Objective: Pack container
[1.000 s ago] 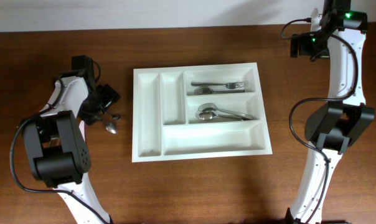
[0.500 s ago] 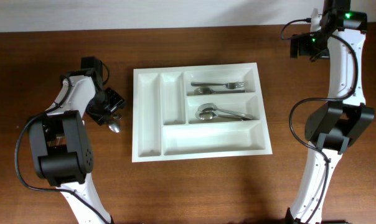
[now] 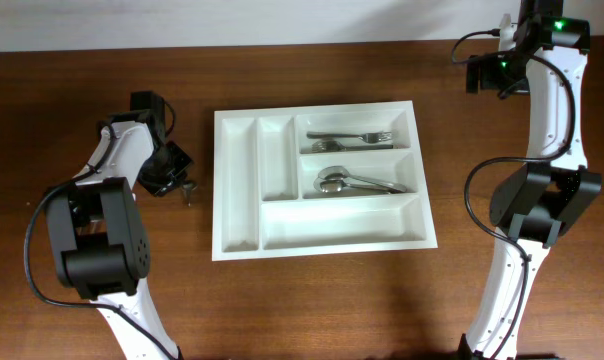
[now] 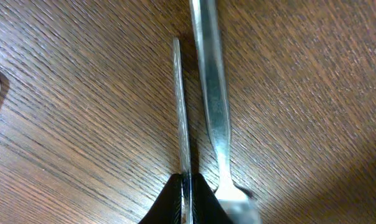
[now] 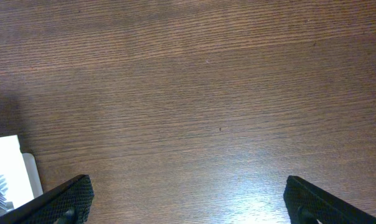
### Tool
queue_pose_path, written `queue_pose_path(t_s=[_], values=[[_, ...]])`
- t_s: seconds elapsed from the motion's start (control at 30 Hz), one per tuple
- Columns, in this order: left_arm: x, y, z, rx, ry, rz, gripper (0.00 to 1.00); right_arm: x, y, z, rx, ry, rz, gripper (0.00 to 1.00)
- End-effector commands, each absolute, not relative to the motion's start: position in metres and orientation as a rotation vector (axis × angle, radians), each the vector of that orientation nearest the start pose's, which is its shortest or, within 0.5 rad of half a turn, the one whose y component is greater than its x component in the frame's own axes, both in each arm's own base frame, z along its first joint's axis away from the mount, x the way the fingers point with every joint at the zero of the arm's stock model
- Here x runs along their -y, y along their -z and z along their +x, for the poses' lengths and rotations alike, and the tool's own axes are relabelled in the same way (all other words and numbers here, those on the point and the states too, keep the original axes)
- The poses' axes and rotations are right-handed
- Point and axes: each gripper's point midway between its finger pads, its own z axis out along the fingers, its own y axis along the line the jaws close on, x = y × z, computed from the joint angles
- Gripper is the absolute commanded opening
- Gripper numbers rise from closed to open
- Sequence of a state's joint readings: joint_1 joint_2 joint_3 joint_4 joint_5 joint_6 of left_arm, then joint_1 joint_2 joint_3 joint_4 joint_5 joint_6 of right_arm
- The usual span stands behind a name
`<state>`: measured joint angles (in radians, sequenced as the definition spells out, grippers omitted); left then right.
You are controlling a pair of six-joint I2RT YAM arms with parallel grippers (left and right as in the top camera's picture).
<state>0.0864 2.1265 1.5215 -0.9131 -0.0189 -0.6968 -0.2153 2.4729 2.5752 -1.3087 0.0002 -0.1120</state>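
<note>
- Left fingers (image 3: 178,176) were clenched on a thin metal utensil (image 4: 178,99), container (image 3: 237,190) sitting just beside them.
- Right fingers (image 3: 480,76) hung wide apart, well away from the container.

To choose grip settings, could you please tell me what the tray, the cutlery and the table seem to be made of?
The tray looks like white moulded plastic, matte. The spoon and thin utensil look like polished steel, judging by their reflections. The table shows wood grain, possibly veneer.
</note>
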Motion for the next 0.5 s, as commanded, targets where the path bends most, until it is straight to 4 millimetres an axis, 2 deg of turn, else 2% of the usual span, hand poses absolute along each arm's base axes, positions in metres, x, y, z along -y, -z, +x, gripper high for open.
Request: queue_pose_path(t_s=[0.0,0.13,0.2,0.33,0.4,0.43,0.47], values=[[-0.045,0.000,0.404,-2.851,-0.031,-1.194,0.07,0.120,-0.151,0.541,-2.735,0.098,0.152,0.99],[-0.050,-0.005,0.406,-2.841,-0.028,-1.198,0.02,0.120,-0.151,0.541,-2.735,0.098,0.152,0.99],[-0.055,-0.017,0.412,-2.817,-0.043,-1.181,0.02,0.120,-0.151,0.541,-2.735,0.098,0.152,0.99],[-0.076,-0.059,0.428,-2.727,-0.171,-1.134,0.02,0.120,-0.151,0.541,-2.735,0.098,0.152,0.99],[-0.079,-0.083,0.441,-2.686,-0.166,-1.063,0.02,0.120,-0.151,0.541,-2.735,0.098,0.152,0.99],[-0.078,-0.104,0.452,-2.641,-0.141,-1.028,0.02,0.120,-0.151,0.541,-2.735,0.098,0.152,0.99],[-0.076,-0.114,0.456,-2.621,-0.129,-1.012,0.02,0.120,-0.151,0.541,-2.735,0.098,0.152,0.99]])
